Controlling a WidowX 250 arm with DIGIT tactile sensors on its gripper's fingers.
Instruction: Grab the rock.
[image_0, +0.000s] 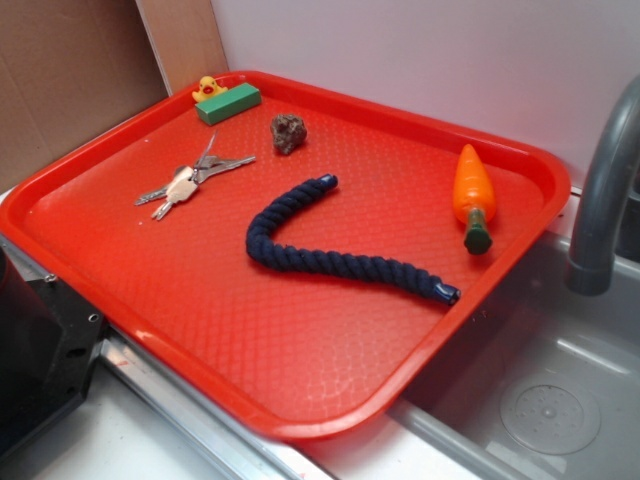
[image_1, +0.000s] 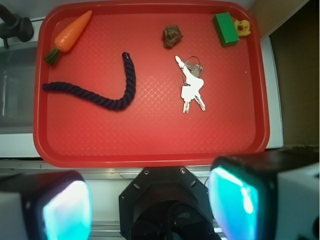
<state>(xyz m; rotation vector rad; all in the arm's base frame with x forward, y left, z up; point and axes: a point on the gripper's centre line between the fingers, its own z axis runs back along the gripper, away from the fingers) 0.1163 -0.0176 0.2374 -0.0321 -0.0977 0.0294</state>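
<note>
The rock (image_0: 289, 133) is a small lumpy grey-brown stone lying at the back of the red tray (image_0: 300, 420), to the right of the green block (image_0: 228, 103). In the wrist view the rock (image_1: 172, 36) lies near the top of the tray (image_1: 150, 155). My gripper (image_1: 150, 202) is high above, over the robot base outside the tray's near edge, far from the rock. Its two fingers (image_1: 65, 207) stand wide apart with nothing between them. The gripper does not show in the exterior view.
On the tray lie a set of keys (image_0: 190, 180), a dark blue rope (image_0: 330, 250), a toy carrot (image_0: 472, 195) and a yellow duck (image_0: 208, 87) behind the green block. A grey faucet (image_0: 600, 190) and sink (image_0: 540, 400) are at the right. The robot base (image_0: 40, 350) is at the left.
</note>
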